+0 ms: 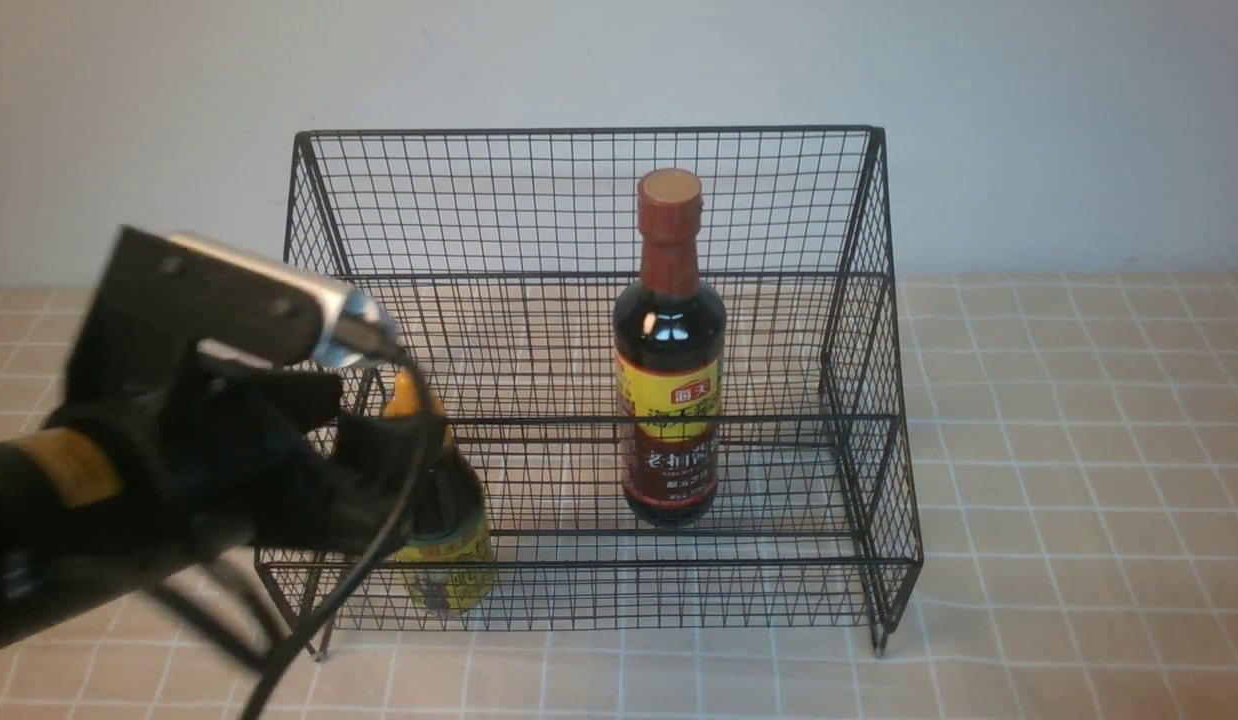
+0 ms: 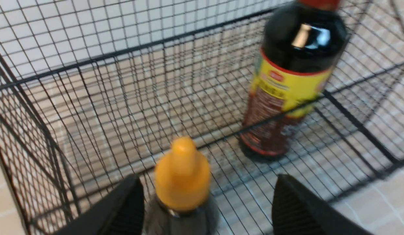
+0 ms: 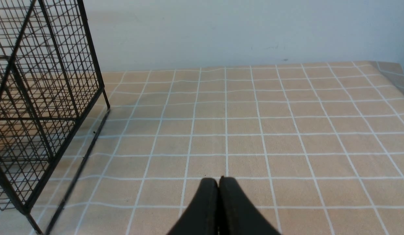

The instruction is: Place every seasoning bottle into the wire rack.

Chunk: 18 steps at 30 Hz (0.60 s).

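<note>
Two dark-liquid bottles stand inside one black wire-mesh rack [image 1: 599, 400]: tall red-capped bottle [image 1: 669, 350] and squat orange-capped bottle [image 1: 444, 500]. Left gripper [image 2: 205, 209] fingers spread around the squat one; right gripper [image 3: 219, 195] fingers pressed together beside the rack.

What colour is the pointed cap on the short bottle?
Orange-yellow; the short bottle's cap shows best in the left wrist view.

Short bottle [image 2: 182, 182] w/ orange-yellow pointed cap upright in wire rack [image 2: 101, 107], between spread fingers [image 2: 123, 209] of left gripper [image 2: 207, 199], nearer one; contact unclear. Tall dark bottle [image 2: 293, 75] w/ yellow-red label upright farther in, well apart.
</note>
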Each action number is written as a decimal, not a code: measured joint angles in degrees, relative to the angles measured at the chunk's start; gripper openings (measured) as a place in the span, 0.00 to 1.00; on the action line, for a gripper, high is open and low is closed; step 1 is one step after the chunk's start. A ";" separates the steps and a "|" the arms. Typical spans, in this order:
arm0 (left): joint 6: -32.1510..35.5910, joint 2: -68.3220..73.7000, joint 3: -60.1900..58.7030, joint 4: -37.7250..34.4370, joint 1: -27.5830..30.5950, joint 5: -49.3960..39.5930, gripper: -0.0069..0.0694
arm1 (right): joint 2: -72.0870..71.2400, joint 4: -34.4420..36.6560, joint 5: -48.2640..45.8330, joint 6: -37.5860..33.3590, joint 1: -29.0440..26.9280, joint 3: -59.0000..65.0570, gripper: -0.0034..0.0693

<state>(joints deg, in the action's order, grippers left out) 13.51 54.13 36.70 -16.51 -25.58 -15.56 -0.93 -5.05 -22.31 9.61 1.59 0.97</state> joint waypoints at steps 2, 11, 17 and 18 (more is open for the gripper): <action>-1.12 -2.56 0.00 0.00 0.00 -4.06 0.64 | 0.00 0.00 0.00 0.00 0.00 0.00 0.03; -10.85 -20.30 0.00 1.19 0.00 -18.00 0.12 | 0.00 0.00 0.00 0.00 0.00 0.00 0.03; -12.82 -31.21 0.00 4.08 0.00 -18.66 0.08 | 0.00 0.00 0.00 0.00 0.00 0.00 0.03; -12.87 -32.37 0.00 4.11 0.00 -18.66 0.08 | 0.00 0.00 0.00 0.00 0.00 0.00 0.03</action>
<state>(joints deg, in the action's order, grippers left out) 0.63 21.75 36.70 -12.40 -25.58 -34.21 -0.93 -5.05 -22.31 9.61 1.59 0.97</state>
